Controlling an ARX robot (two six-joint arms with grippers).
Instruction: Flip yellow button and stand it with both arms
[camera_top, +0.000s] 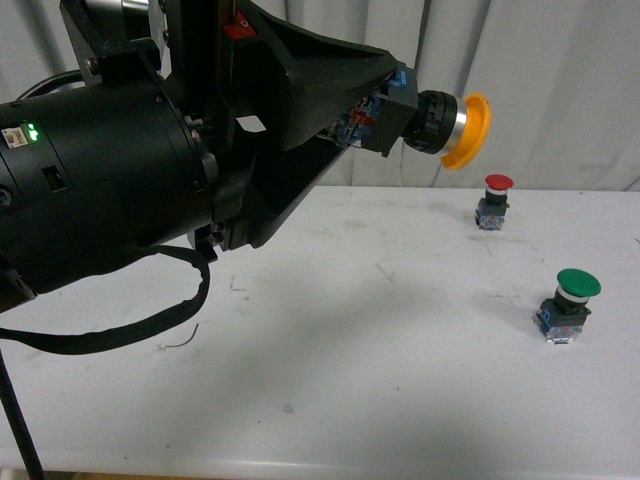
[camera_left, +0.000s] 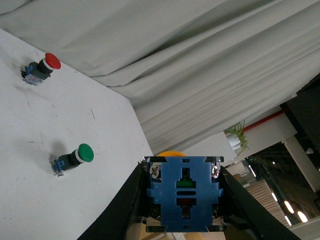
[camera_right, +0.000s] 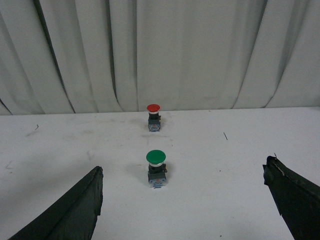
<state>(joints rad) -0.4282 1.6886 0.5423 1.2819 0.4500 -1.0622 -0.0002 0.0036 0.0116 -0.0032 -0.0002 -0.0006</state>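
My left gripper (camera_top: 372, 112) is shut on the yellow button (camera_top: 452, 128) and holds it high above the white table, lying sideways with its yellow cap pointing right. In the left wrist view the button's blue base (camera_left: 183, 192) fills the space between the jaws of my left gripper (camera_left: 183, 200), with a sliver of yellow cap behind it. My right gripper (camera_right: 182, 192) is open and empty, high over the table; its black fingers (camera_right: 75, 210) frame the view. It does not show in the front view.
A red-capped button (camera_top: 494, 201) stands upright at the back right of the table (camera_top: 350, 380); a larger green-capped button (camera_top: 568, 303) stands nearer, at the right. Both show in the right wrist view, red (camera_right: 153, 116) behind green (camera_right: 156, 167). Grey curtains hang behind.
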